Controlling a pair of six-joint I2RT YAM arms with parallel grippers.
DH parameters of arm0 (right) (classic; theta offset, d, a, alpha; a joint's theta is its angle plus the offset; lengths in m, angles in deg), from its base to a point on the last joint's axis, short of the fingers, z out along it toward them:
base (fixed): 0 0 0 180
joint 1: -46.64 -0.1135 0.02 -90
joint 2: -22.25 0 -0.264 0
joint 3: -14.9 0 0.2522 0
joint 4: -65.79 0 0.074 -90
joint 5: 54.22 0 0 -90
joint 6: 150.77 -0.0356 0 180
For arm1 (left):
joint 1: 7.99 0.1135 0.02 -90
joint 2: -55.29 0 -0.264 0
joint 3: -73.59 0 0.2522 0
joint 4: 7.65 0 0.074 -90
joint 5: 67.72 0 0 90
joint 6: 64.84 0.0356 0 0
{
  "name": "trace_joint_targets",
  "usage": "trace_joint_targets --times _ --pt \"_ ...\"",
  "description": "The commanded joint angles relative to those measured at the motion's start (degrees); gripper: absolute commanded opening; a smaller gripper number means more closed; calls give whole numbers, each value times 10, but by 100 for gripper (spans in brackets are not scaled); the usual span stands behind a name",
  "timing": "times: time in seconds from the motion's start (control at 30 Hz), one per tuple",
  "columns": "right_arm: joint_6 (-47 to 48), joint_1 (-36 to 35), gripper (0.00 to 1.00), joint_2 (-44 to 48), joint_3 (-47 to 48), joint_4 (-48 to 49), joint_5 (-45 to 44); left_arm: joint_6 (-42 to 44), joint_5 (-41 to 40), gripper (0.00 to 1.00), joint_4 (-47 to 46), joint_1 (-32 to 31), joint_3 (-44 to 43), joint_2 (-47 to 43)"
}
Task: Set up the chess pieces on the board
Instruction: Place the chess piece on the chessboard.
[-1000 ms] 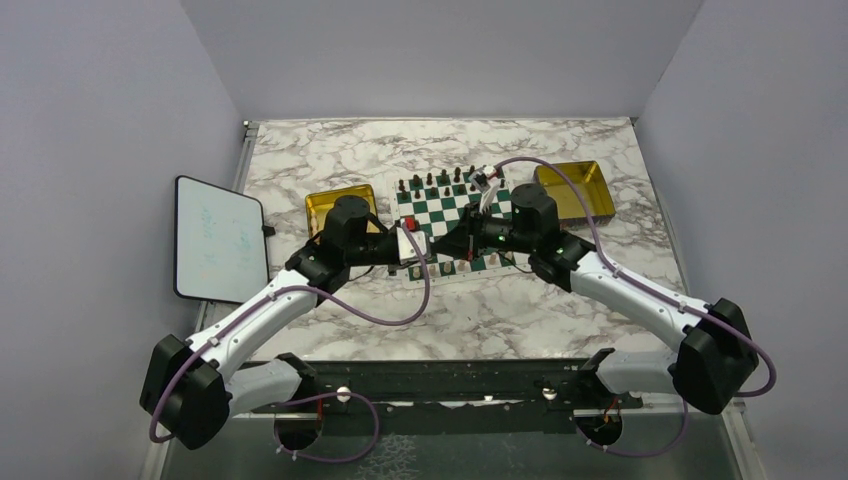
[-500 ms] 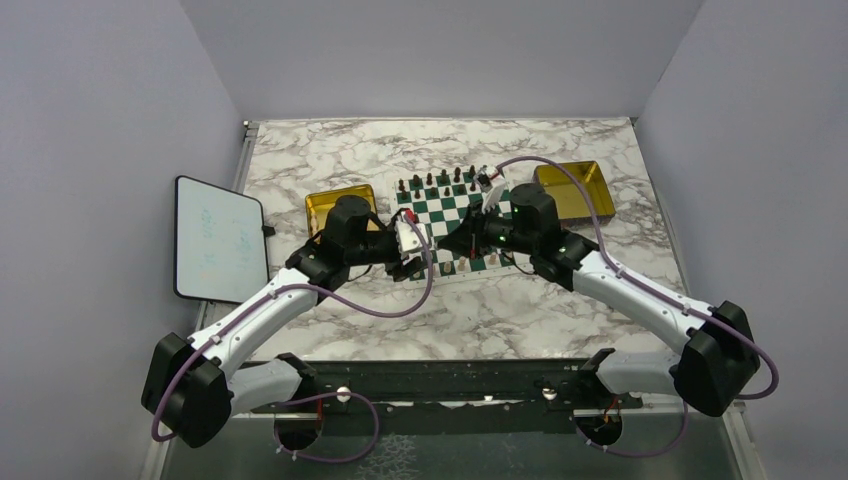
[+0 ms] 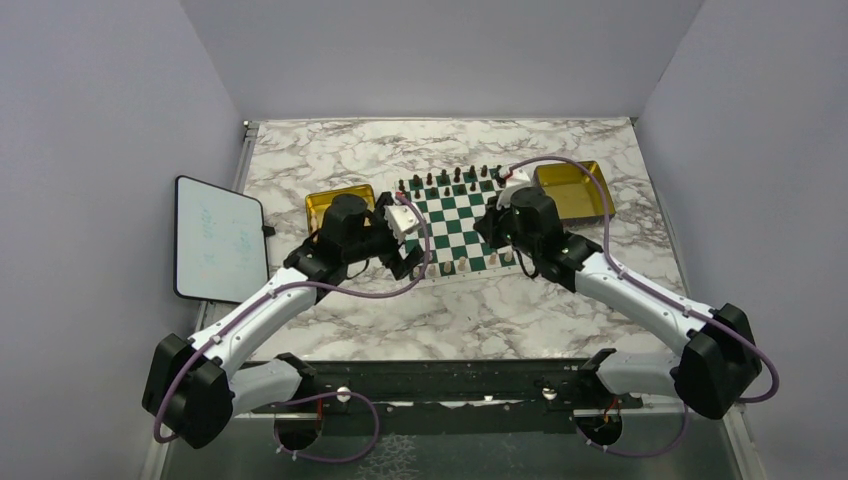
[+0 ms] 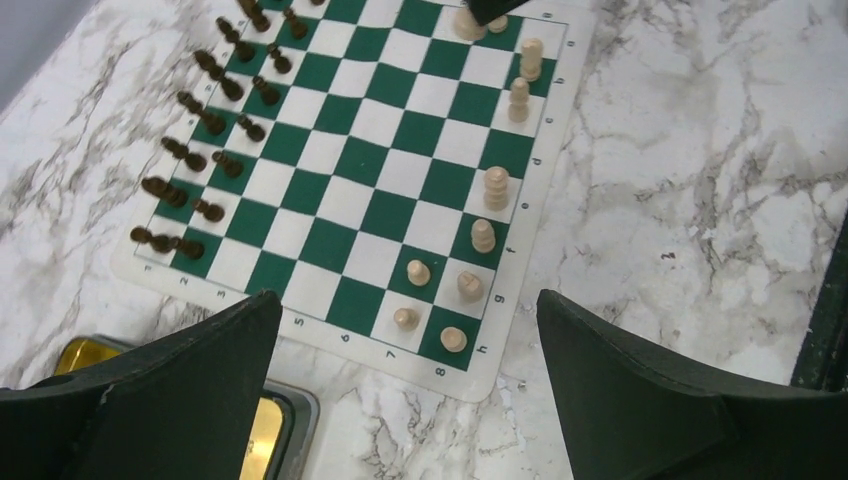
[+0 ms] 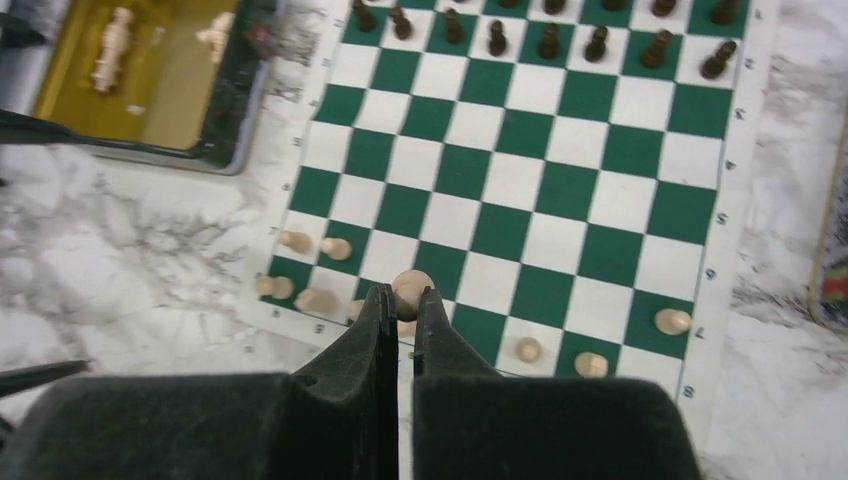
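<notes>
the left end effector [image 4: 405, 296] has just opened and backed off empty, a placement seemingly done, leaving cream pieces [image 4: 483, 235] standing in the board's [image 4: 400, 170] near rows, where the right end effector [image 5: 400, 296] hangs closed.

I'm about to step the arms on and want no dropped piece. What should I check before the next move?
1. Left end effector open and empty: ok.
2. Right end effector empty: cannot tell; shut, with a cream piece at its tips.
3. Spare cream pieces in the gold tray: ok, two lie there.
4. Cream rows on the chessboard full: not ok, squares stand bare.
5. Dark pieces standing: ok.
</notes>
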Motion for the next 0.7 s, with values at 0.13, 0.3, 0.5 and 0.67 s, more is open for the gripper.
trace_joint_targets --times 0.13,0.3,0.5,0.67 --pt "19 52 1 -73 -32 6 -65 -139 -172 99 49 29 -48 27" --pt "14 82 1 -112 -37 16 -62 -192 -198 99 49 31 -46 4" --pt "12 94 1 -145 -34 17 -66 -214 -261 99 72 31 -31 -17" --pt "13 98 1 -177 -19 16 -69 -204 -263 99 64 31 -13 -29"
